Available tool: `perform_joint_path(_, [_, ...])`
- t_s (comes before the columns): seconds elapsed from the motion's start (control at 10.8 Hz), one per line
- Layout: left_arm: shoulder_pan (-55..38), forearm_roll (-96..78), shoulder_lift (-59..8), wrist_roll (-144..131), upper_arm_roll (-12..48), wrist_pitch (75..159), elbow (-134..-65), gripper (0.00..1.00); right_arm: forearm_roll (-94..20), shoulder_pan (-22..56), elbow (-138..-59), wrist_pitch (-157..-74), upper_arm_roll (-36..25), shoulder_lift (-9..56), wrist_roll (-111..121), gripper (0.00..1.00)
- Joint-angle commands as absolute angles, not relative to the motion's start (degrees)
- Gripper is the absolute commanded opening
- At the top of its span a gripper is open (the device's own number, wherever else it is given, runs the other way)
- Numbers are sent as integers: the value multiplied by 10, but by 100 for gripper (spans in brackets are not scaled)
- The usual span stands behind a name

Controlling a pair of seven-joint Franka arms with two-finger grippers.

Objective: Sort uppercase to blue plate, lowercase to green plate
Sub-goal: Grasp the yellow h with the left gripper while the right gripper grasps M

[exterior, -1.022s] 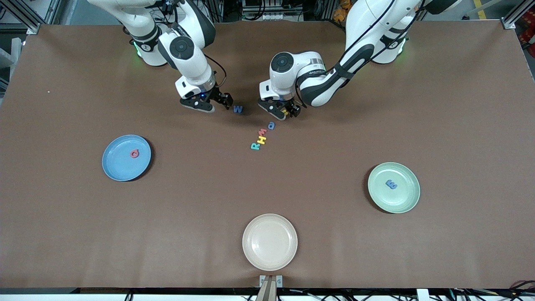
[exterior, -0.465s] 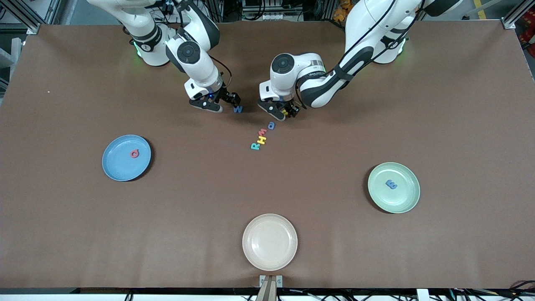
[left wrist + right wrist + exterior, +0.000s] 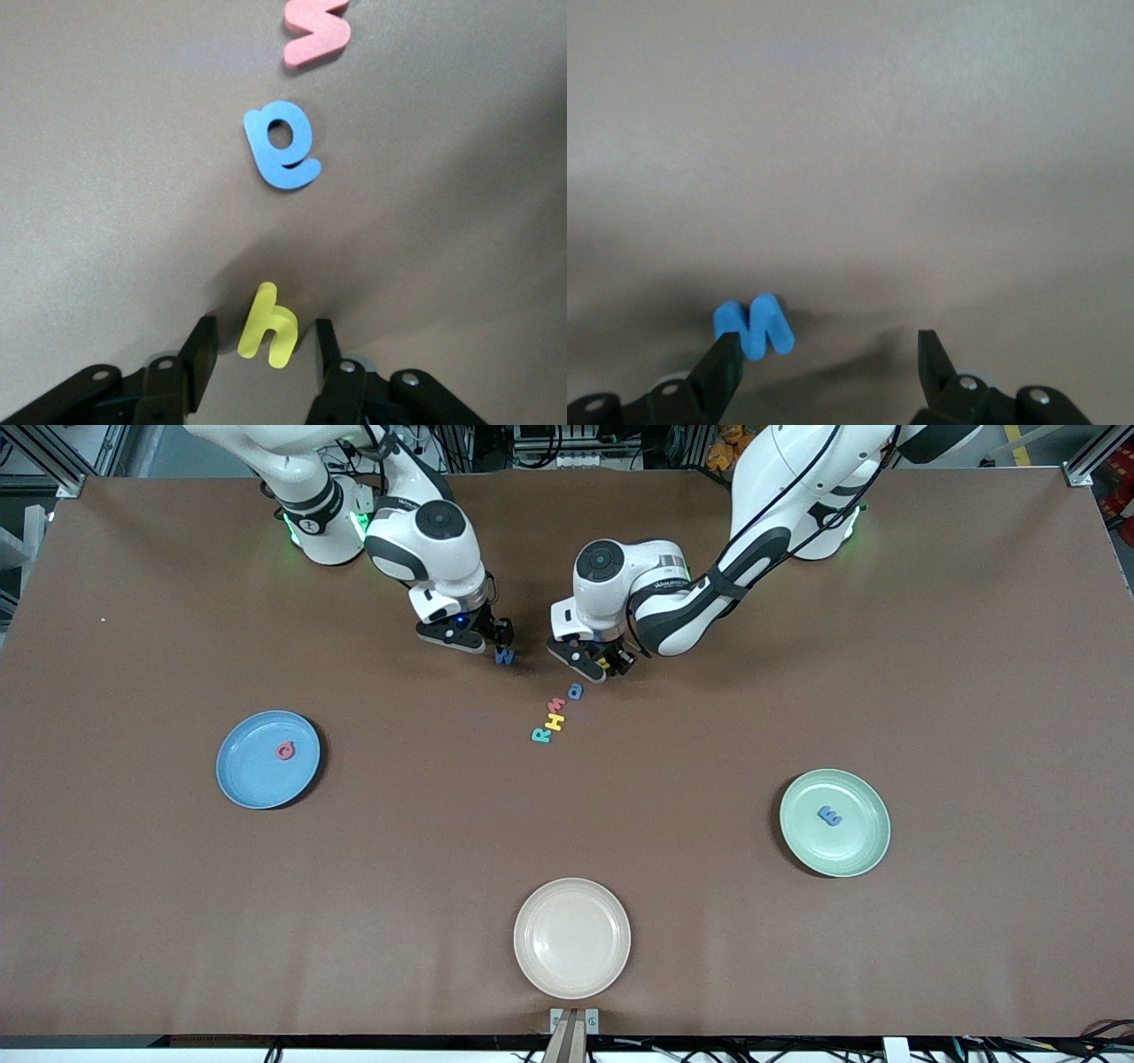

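Observation:
My left gripper (image 3: 608, 662) is low at the table, open, with the yellow "y" (image 3: 268, 326) between its jaws (image 3: 263, 354) and a gap on each side. The blue "a" (image 3: 283, 155) and red "m" (image 3: 317, 31) lie just past it. My right gripper (image 3: 496, 638) is open and low (image 3: 828, 363), with the dark blue W (image 3: 755, 326) beside one fingertip; the W also shows in the front view (image 3: 504, 657). The "a" (image 3: 576, 691), red "m" (image 3: 562, 706), yellow H (image 3: 555, 722) and teal R (image 3: 539, 735) form a row. The blue plate (image 3: 252, 779) holds the red Q (image 3: 284, 751). The green plate (image 3: 850, 850) holds the blue "m" (image 3: 829, 816).
A cream plate (image 3: 572, 938) sits near the table's front edge, nearer to the front camera than the letter row. The two grippers are close together, with the W between them. The brown table spreads wide around both coloured plates.
My right gripper has moved toward the left arm's end and come down beside the W. My left gripper has stayed around the yellow "y".

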State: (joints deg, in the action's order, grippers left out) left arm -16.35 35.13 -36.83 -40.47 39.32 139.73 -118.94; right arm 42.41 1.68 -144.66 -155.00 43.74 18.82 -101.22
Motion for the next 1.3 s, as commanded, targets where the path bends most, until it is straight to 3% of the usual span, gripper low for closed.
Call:
perform_joint_path(0.0, [-162,372,-372,-425,391,1405,-1190,47,505,18,-1412,-1535,437,233,-1105,90])
perform_joint_path(0.19, [-161,372,-372,-425,391,1405,-1190,36,489,19,-1404,-1535,435,242,-1108,91])
perform_joint_path(0.46, [-160,372,-372,-425,390,1405,-1189,3,466,24,-1394,-1535,435,249,-1108,90])
perform_joint_path(1.21, [-144,372,-360,-423,384,1397,-1188,0,466,36,-1394,-1535,435,259,-1114,79])
